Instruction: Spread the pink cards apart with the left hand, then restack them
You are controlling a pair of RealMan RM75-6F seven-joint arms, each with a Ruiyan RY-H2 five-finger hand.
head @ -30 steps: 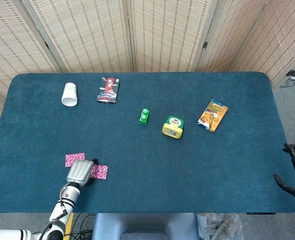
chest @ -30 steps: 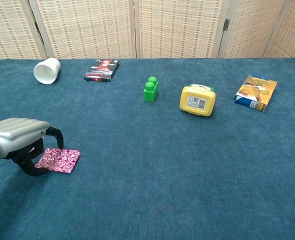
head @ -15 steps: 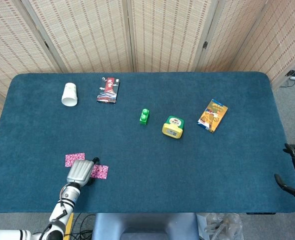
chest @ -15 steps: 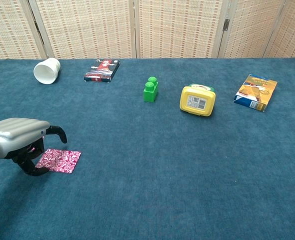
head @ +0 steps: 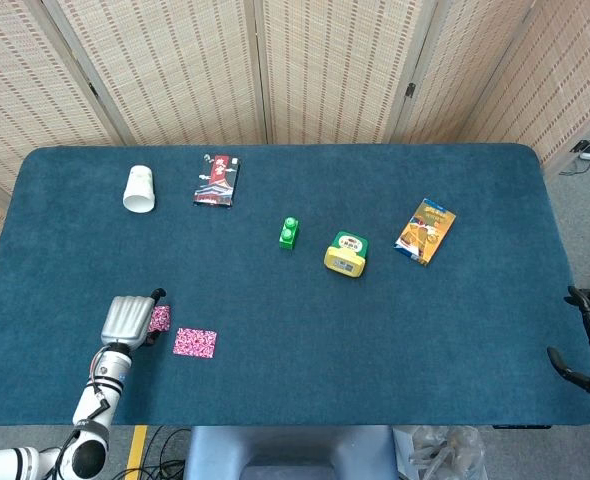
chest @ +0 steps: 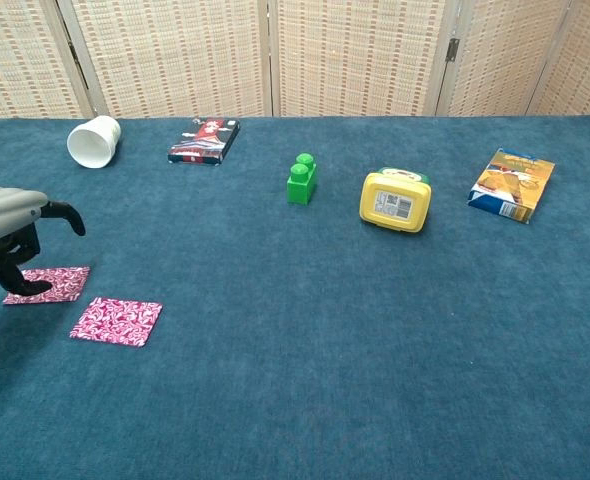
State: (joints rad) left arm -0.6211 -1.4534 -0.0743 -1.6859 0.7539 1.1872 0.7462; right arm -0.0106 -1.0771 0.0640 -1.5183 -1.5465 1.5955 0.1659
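Observation:
Two pink patterned cards lie apart on the blue table near its front left. One card [chest: 116, 321] [head: 194, 342] lies flat and uncovered. The other card [chest: 47, 284] [head: 160, 318] sits a little further left and back. My left hand [chest: 5, 225] [head: 125, 322] hovers over this second card with its fingers bent down; the thumb is over its near left part and the fingers stick out to the right. It grips nothing. In the head view the hand hides most of that card. My right hand [head: 583, 340] hangs off the table's right edge, fingers apart and empty.
A white paper cup [chest: 93, 140] lies on its side at the back left, next to a dark card box [chest: 204, 140]. A green brick [chest: 300, 179], a yellow box [chest: 395, 200] and a blue-orange packet [chest: 512, 184] stand across the middle and right.
My left hand moved left and back, off the nearer card and onto the further left one. The nearer card now lies fully uncovered. The right hand stayed put.

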